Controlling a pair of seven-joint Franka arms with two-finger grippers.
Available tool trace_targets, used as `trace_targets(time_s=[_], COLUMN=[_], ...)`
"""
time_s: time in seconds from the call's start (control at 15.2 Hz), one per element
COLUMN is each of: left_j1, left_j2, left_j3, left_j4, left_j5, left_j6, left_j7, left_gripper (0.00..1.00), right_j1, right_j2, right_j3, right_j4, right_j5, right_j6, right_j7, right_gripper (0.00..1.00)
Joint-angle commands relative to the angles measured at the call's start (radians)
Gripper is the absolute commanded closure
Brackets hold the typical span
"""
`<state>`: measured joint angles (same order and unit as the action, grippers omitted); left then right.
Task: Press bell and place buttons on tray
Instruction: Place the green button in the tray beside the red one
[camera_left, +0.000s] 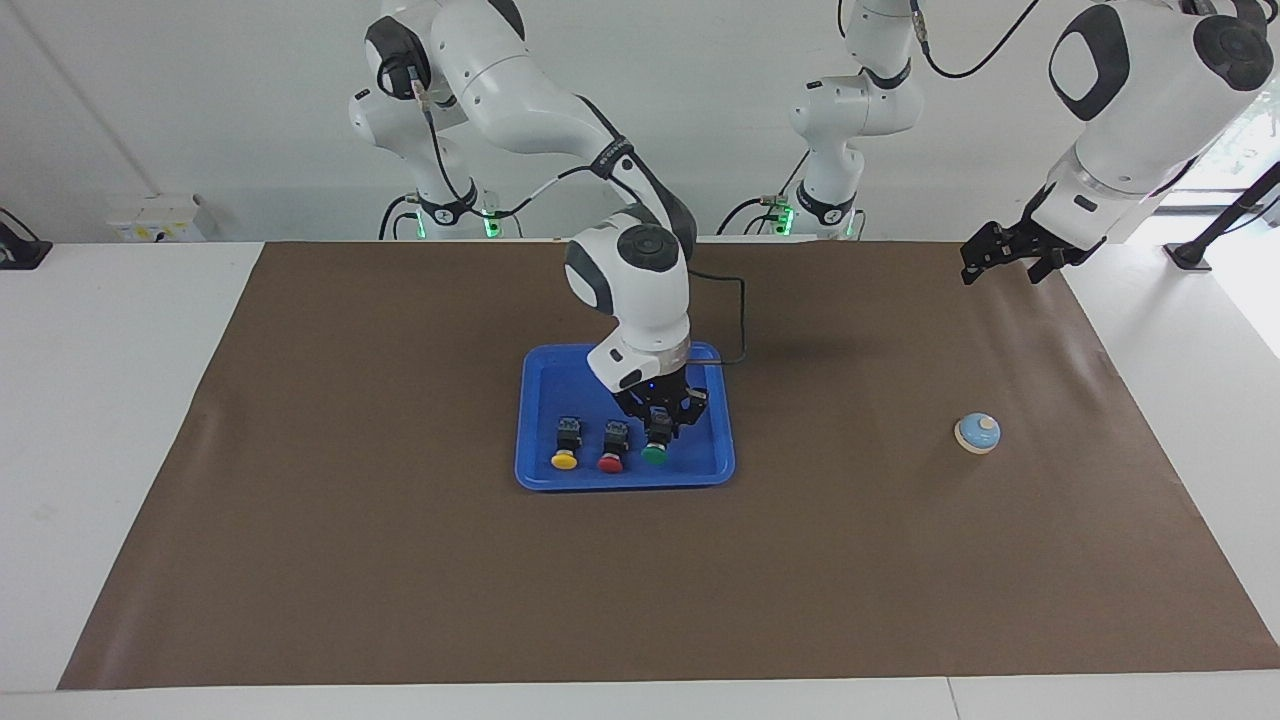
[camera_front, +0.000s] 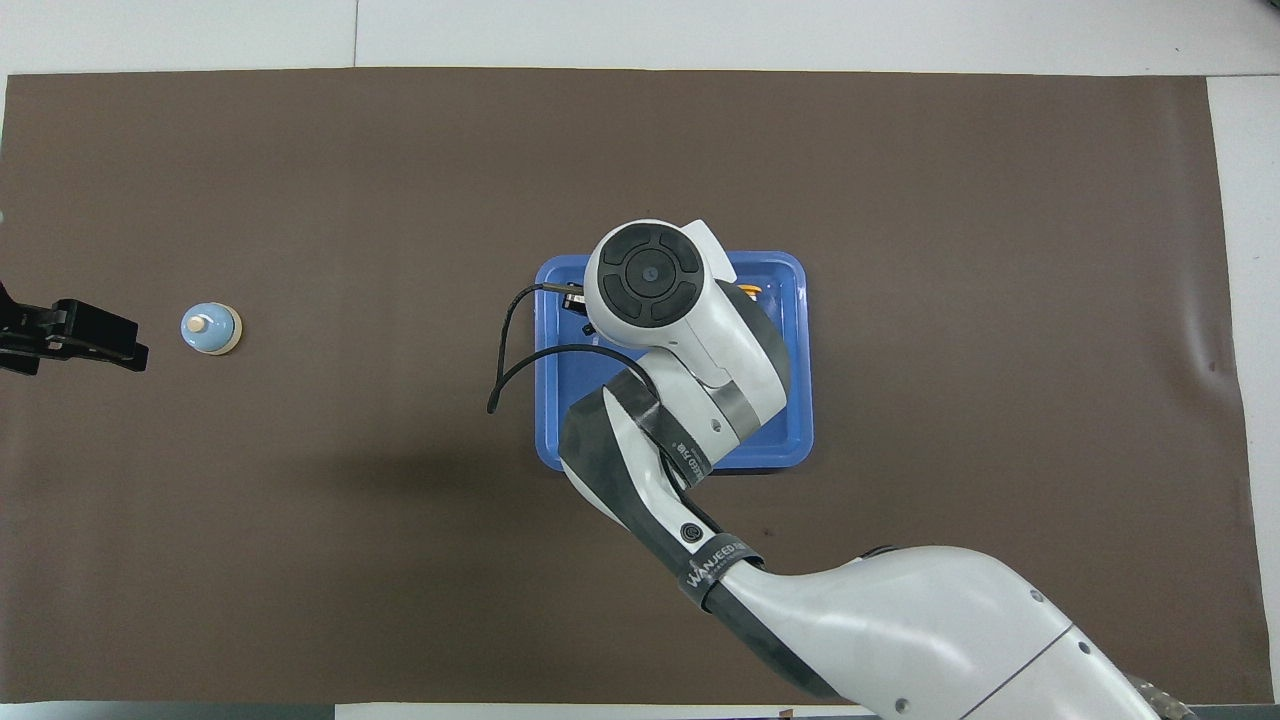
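The blue tray (camera_left: 540, 470) lies mid-table; it also shows in the overhead view (camera_front: 800, 400). The three buttons lie in it in a row: yellow (camera_left: 565, 459), red (camera_left: 610, 462) and green (camera_left: 655, 453). My right gripper (camera_left: 660, 418) is low in the tray, right at the green button's black body. In the overhead view the right arm hides most of the buttons. The light-blue bell (camera_left: 978, 433) stands on the mat toward the left arm's end, also seen in the overhead view (camera_front: 211, 327). My left gripper (camera_left: 1005, 258) is open and empty in the air near the bell (camera_front: 95, 338).
A brown mat (camera_left: 400, 560) covers the table, with white table surface around it. A black cable (camera_left: 735, 320) hangs from the right arm's wrist over the tray's edge nearer the bell.
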<state>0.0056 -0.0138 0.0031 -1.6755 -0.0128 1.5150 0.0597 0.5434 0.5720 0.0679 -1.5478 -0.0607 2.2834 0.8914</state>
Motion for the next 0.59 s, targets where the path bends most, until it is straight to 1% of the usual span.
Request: trace_targets(time_s=[0.0, 0.26, 0.33, 0.39, 0.53], left_j1=[-0.002, -0.002, -0.002, -0.002, -0.002], left_j2=[-0.003, -0.003, -0.003, -0.003, -0.003], left_j3=[0.005, 0.005, 0.005, 0.005, 0.005], left_j4=[0.013, 0.013, 0.013, 0.013, 0.013], left_j5=[0.002, 0.002, 0.002, 0.002, 0.002], left_j6=[-0.019, -0.019, -0.019, -0.021, -0.019], left_j7=[-0.001, -0.001, -0.001, -0.001, -0.001], left_gripper=[0.0, 0.0, 0.0, 0.0, 0.0], right_j1=[0.007, 0.007, 0.007, 0.01, 0.009], right_j2=[0.003, 0.002, 0.0, -0.003, -0.012], right_j3=[0.001, 0.001, 0.001, 0.001, 0.001], right_j4=[-0.058, -0.089, -0.089, -0.084, -0.058], right_j5=[-0.005, -0.007, -0.007, -0.005, 0.008], right_j6=[0.085, 0.116, 0.108, 0.091, 0.03], right_j7=[0.012, 0.006, 0.011, 0.017, 0.04], right_gripper=[1.0, 1.0, 0.29, 0.0, 0.0])
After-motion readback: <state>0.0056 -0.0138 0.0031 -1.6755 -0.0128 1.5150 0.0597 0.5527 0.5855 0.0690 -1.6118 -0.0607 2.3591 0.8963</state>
